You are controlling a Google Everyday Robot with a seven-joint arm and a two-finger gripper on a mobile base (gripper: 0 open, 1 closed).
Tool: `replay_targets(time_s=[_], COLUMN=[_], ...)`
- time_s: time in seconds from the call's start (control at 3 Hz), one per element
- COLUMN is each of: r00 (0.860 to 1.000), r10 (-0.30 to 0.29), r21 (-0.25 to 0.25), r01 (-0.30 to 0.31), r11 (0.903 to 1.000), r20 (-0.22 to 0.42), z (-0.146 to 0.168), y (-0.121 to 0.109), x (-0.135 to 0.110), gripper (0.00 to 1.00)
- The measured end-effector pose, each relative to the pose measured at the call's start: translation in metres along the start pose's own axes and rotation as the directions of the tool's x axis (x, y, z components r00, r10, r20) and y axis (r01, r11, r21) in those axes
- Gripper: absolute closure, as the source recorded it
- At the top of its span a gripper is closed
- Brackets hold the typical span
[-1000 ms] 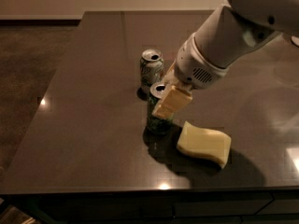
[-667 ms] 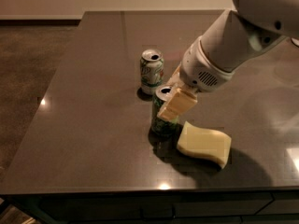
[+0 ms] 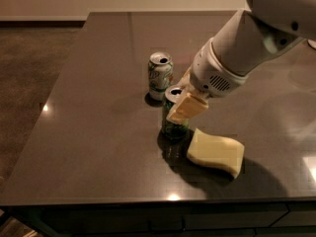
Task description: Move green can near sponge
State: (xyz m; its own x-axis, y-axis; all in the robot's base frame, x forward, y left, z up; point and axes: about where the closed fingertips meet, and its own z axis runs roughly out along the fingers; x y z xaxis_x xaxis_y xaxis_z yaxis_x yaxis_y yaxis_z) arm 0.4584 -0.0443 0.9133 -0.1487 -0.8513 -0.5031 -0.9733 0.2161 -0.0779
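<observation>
Centrally, green can (image 3: 173, 125) stands upright on dark table (image 3: 98, 132), silver top with open mouth showing. Gripper (image 3: 180, 105) opening around green can's upper part, tan pad (image 3: 187, 107) across its near right side; white arm (image 3: 237, 53) reaches in from upper right. Sponge (image 3: 216, 152) lies flat just beside can, front right, not touching. White and pale-green can (image 3: 160, 75) upright close behind, slightly left. Labels on both cans too small to read.
</observation>
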Motion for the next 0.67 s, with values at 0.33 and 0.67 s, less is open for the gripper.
replay_targets(time_s=[0.33, 0.67], r00=[1.000, 1.000], r10=[-0.003, -0.003], r21=[0.001, 0.001], r01=[0.003, 0.003], r11=[1.0000, 1.0000], r20=[0.000, 0.000], z=[-0.0005, -0.0005], y=[0.0008, 0.0009], x=[-0.0013, -0.0014], gripper=[0.00, 0.00])
